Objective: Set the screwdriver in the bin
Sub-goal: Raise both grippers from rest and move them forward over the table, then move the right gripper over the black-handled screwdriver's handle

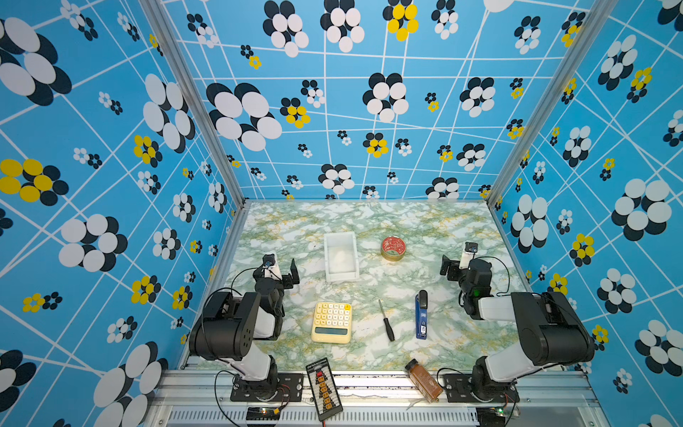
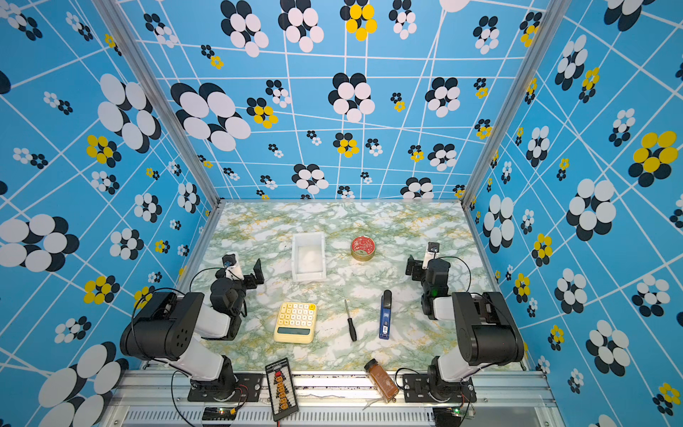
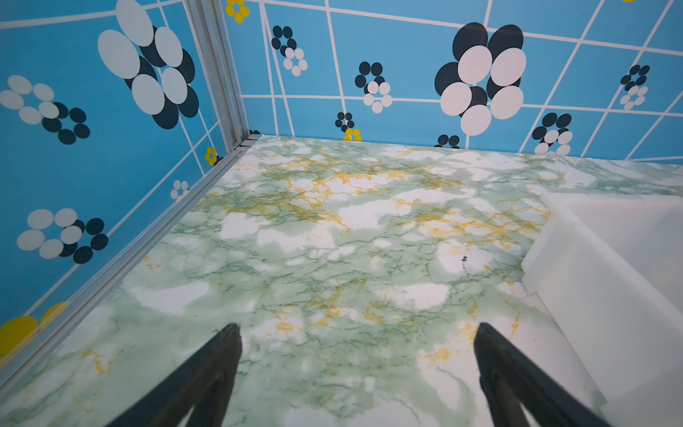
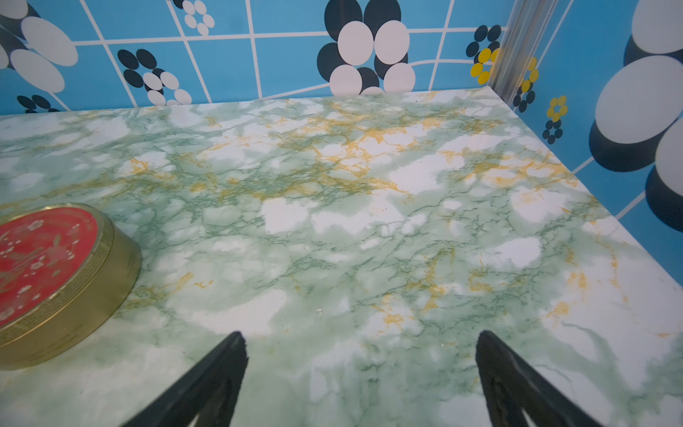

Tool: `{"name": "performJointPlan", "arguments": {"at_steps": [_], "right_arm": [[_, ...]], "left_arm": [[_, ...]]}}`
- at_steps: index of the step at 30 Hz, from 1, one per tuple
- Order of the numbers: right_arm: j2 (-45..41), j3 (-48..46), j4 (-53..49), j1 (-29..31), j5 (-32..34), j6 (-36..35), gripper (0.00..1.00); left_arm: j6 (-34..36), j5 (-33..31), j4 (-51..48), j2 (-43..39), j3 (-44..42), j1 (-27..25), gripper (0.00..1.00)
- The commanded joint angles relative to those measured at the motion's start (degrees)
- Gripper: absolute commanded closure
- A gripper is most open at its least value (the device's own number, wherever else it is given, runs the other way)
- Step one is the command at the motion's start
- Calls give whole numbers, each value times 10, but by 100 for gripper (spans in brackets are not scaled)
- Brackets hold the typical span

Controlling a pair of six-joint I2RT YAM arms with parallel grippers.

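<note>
Low and centre in both top views, the screwdriver point(image 1: 386, 321) lies flat on the worktop point(image 1: 425, 222). It sits apart from the calculator point(image 1: 331, 322) on its left and the blue tool point(image 1: 421, 314) on its right, so we judge there is room to straddle it. The bin point(image 1: 342, 278) waits above it. Left jaws and right jaws stand apart at the sides, holding nothing.

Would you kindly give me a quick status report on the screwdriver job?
Left gripper and right gripper open, empty. Screwdriver lying free between calculator and blue tool. Nothing between it and bin.
</note>
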Motion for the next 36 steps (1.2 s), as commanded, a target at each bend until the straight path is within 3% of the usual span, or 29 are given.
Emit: {"name": "performJointPlan", "arguments": {"at_steps": [1, 5, 9, 12, 15, 17, 20, 23, 28, 33, 36], "right_arm": [[-8, 8, -6, -4, -8, -4, 1], [-8, 8, -6, -4, -9, -3, 1], [-8, 10, -9, -4, 8, 4, 1], [-25, 2, -2, -4, 54, 23, 1], [-95, 34, -129, -3, 78, 28, 1], [-148, 79, -259, -3, 79, 52, 1], [-209, 157, -457, -3, 69, 149, 1], [-266, 183, -536, -3, -28, 199, 1], [-364, 131, -530, 0, -180, 266, 3], [-393, 175, -706, 95, -146, 239, 7], [-400, 185, -771, 163, -119, 252, 14]], "left_arm": [[8, 3, 16, 3, -3, 5, 1], [10, 9, 4, 1, 3, 5, 1], [29, 55, -50, -19, 21, 5, 1], [38, 88, -174, -90, 50, 5, 1], [66, 114, -376, -180, 114, 4, 1], [87, 118, -431, -207, 135, 4, 1], [122, 118, -559, -236, 184, 4, 1], [146, 119, -731, -262, 254, 3, 1], [194, 123, -1036, -279, 398, -25, 1], [204, 130, -1145, -310, 456, -62, 1], [159, 157, -1158, -318, 478, -70, 0]]}}
